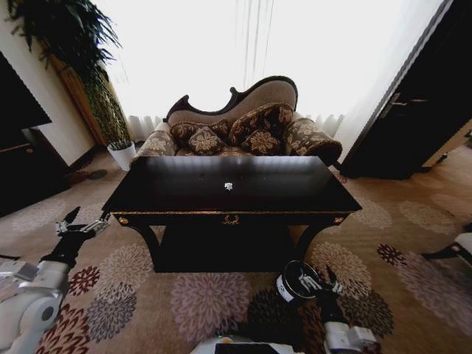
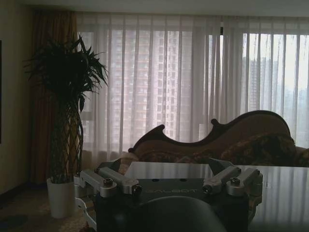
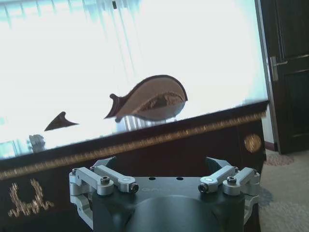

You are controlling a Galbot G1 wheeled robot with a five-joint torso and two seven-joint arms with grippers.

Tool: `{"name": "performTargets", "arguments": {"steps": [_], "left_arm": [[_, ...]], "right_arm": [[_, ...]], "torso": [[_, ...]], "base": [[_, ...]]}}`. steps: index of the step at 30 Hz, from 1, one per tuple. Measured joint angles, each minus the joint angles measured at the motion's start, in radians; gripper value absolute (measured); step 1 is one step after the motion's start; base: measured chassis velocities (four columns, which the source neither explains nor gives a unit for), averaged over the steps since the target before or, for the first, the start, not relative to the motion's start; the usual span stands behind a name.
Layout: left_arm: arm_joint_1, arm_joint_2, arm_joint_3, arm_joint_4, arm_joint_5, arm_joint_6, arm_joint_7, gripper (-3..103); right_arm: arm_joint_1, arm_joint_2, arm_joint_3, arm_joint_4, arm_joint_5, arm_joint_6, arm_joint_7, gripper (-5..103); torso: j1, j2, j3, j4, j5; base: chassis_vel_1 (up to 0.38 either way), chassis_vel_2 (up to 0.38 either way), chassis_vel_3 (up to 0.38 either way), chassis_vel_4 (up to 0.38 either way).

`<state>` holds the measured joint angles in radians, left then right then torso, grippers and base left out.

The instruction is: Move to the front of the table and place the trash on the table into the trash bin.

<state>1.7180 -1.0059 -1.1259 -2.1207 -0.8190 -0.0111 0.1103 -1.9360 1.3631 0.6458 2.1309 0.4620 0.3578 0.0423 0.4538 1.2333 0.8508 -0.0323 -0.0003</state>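
Facing the robot is a large rectangular dark glossy wooden table (image 1: 231, 193) with curved legs and small gold ornaments along its front edge. Behind it, close against the far edge, stands a curved-back sofa (image 1: 243, 122) piled with patterned brown cushions, in front of bright sheer curtains (image 1: 243, 44). A tall leafy plant in a white pot (image 1: 122, 154) stands at the far left corner, and a dark door (image 1: 413, 110) is on the right. A floral carpet (image 1: 199, 302) covers the floor.

On the floor just in front of the table, right of centre, sits a small dark cylindrical trash bin (image 1: 294, 281) with a white label patch. Near the middle of the tabletop lies one small white crumpled paper lump (image 1: 228, 186), well apart from the bin.

The left hand (image 1: 80, 226) hangs off the table's front left corner, fingers spread and empty. The right hand (image 1: 318, 281) hovers low, just beside the bin, also released and holding nothing.
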Motion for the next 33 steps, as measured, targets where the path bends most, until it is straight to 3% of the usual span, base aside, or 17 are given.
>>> {"name": "performTargets", "arguments": {"steps": [9, 13, 17, 21, 22, 25, 26, 32, 33], "left_arm": [[0.0, 0.0, 0.0, 0.0, 0.0, 0.0, 0.0, 100], [0.0, 0.0, 0.0, 0.0, 0.0, 0.0, 0.0, 100], [0.0, 0.0, 0.0, 0.0, 0.0, 0.0, 0.0, 100], [0.0, 0.0, 0.0, 0.0, 0.0, 0.0, 0.0, 100], [0.0, 0.0, 0.0, 0.0, 0.0, 0.0, 0.0, 100], [0.0, 0.0, 0.0, 0.0, 0.0, 0.0, 0.0, 100], [0.0, 0.0, 0.0, 0.0, 0.0, 0.0, 0.0, 100], [0.0, 0.0, 0.0, 0.0, 0.0, 0.0, 0.0, 100], [0.0, 0.0, 0.0, 0.0, 0.0, 0.0, 0.0, 100]], "right_arm": [[-0.027, -0.021, 0.011, 0.213, 0.015, -0.085, 0.014, 100], [0.014, -0.072, 0.012, 0.287, 0.027, -0.163, 0.027, 100], [0.076, -0.149, -0.026, 0.315, 0.024, -0.228, 0.053, 100], [0.163, -0.327, -0.066, 0.327, 0.073, -0.332, 0.099, 100], [0.163, -0.327, -0.066, 0.327, 0.073, -0.332, 0.099, 100], [0.248, -0.432, -0.081, 0.282, 0.126, -0.383, 0.128, 100], [0.248, -0.432, -0.081, 0.282, 0.126, -0.383, 0.128, 100], [0.422, -0.595, -0.147, 0.183, 0.231, -0.44, 0.146, 100], [0.422, -0.595, -0.147, 0.183, 0.231, -0.44, 0.146, 100]], "torso": [[0.0, 0.0, 0.0, -0.0002, 0.0], [0.0, 0.0, 0.0, -0.0003, 0.0], [0.0, 0.0, 0.0, -0.0002, 0.0003], [0.0, 0.0, 0.0, -0.0002, 0.0001], [0.0, 0.0, 0.0, -0.0002, 0.0001], [0.0, 0.0, 0.0, -0.0002, 0.0004], [0.0, 0.0, 0.0, -0.0002, 0.0004], [0.0, 0.0, 0.0, -0.0002, 0.0002], [0.0, 0.0, 0.0, -0.0002, 0.0002]], "base": [[0.0, 0.0, 0.0, 0.0], [0.0, 0.0, 0.0, 0.0], [0.0, 0.0, 0.0, 0.0], [0.0, 0.0, 0.0, 0.0], [0.0, 0.0, 0.0, 0.0], [0.0, 0.0, 0.0, 0.0], [0.0, 0.0, 0.0, 0.0], [0.0, 0.0, 0.0, 0.0], [0.0, 0.0, 0.0, 0.0]]}}
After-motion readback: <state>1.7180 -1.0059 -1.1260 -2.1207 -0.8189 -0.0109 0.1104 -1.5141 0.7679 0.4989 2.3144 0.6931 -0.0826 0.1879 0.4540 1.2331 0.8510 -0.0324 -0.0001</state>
